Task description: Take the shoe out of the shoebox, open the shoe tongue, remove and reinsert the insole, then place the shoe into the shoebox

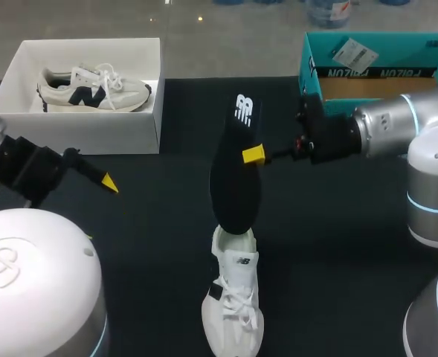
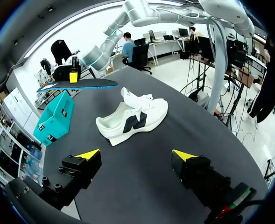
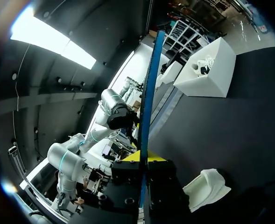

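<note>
The insole (image 1: 234,178), judged light, thin and bendy, is pinched mid-length by the right gripper (image 1: 253,155) near the shoe (image 1: 233,309); the left gripper (image 2: 136,154) is spread, empty.

Matt dark insole (image 1: 233,182), white cloth shoe (image 1: 233,309)

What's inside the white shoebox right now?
One cream shoe with a dark side logo sits in the white shoebox, laces showing. Bare box floor shows around it. The floor beneath the shoe is covered, so anything under it can't be seen.
</note>
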Robot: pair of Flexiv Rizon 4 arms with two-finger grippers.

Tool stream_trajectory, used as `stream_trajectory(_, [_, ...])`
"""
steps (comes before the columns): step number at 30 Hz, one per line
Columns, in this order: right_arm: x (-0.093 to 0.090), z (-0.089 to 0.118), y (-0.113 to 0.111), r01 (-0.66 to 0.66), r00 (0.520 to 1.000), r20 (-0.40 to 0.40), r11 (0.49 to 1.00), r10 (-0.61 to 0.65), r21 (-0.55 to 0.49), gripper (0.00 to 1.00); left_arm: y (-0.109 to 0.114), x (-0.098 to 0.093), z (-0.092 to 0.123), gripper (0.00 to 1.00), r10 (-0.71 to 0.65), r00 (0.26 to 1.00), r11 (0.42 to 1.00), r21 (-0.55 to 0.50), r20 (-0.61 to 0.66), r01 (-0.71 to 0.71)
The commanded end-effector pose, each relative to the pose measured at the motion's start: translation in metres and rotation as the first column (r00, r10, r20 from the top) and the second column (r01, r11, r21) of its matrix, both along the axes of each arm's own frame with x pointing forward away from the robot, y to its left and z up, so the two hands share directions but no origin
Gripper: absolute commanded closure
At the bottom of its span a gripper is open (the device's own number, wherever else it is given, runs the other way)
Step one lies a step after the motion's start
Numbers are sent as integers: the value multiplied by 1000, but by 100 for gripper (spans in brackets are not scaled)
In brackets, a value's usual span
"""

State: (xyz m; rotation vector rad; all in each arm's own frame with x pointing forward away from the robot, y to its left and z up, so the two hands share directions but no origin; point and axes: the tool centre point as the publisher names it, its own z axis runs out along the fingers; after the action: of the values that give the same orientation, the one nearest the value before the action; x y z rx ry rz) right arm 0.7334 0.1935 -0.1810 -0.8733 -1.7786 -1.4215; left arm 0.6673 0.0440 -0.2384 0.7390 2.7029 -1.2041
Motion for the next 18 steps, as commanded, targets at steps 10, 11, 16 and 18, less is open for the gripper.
stream_trajectory(10, [16,-31,-1,73,997,11,997,-73,-10,100,0,0,0,0,0,1000,1000,2,-1,0])
stream_trajectory(11, [18,-32,-2,84,996,13,996,-83,-18,100,0,0,0,0,0,1000,1000,2,-1,0])
stream_trajectory(16, [27,-42,-9,116,993,0,993,-116,-29,100,0,0,0,0,0,1000,1000,2,-1,0])
stream_trajectory(18, [30,-45,-11,129,992,0,991,-129,-32,100,0,0,0,0,0,1000,1000,2,-1,0])
